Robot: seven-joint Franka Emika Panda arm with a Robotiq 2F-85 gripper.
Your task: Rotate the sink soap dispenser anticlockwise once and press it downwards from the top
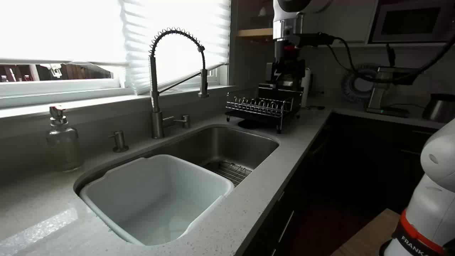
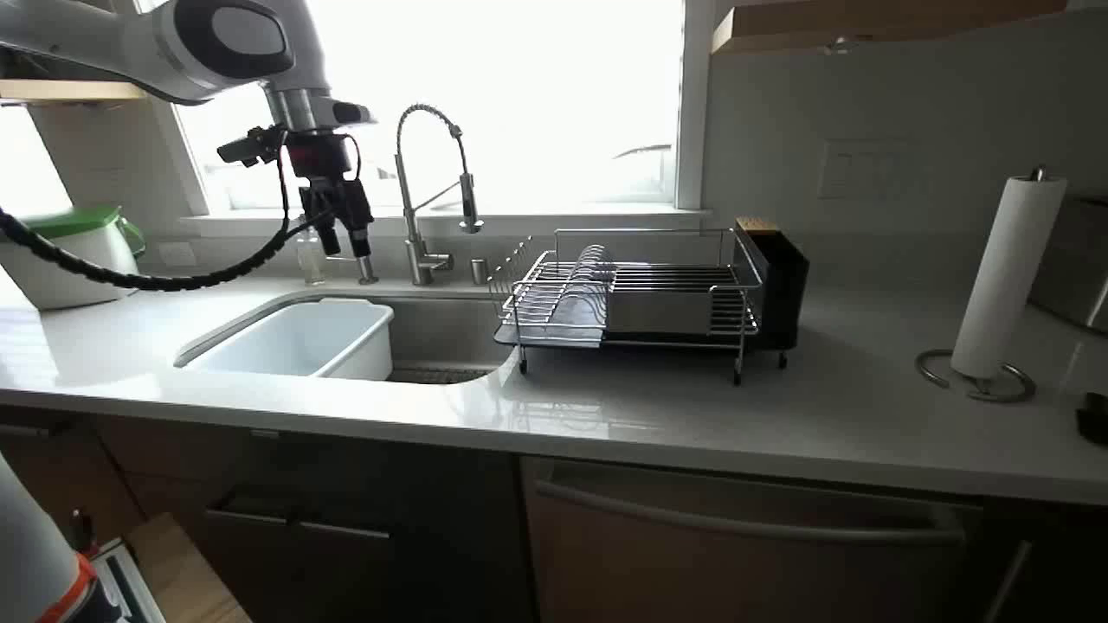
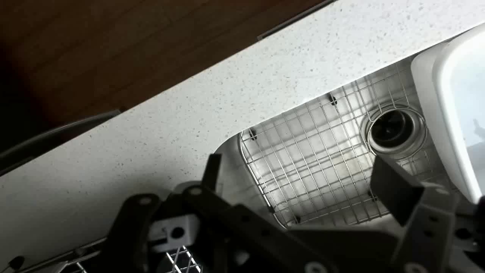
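Note:
The sink soap dispenser (image 1: pixel 120 142), a short dark-metal pump post with a small nozzle, stands upright on the counter behind the sink, between the glass pump bottle and the faucet. In an exterior view it also shows (image 2: pixel 367 272), its top partly hidden by a finger. The dispenser is out of the wrist view. My gripper (image 2: pixel 346 249) points down, open and empty, high above the counter. In the wrist view the gripper (image 3: pixel 299 172) has its fingers wide apart above the sink. In an exterior view the gripper (image 1: pixel 283 84) appears before the dish rack, apart from the dispenser.
The tall spring-coil faucet (image 1: pixel 156 121) stands beside the dispenser. A glass pump bottle (image 1: pixel 64 147) is on its other side. A white tub (image 1: pixel 117 220) sits in the sink (image 1: pixel 218 142). A wire dish rack (image 2: pixel 658 311) and paper towel roll (image 2: pixel 1008 277) stand on the counter.

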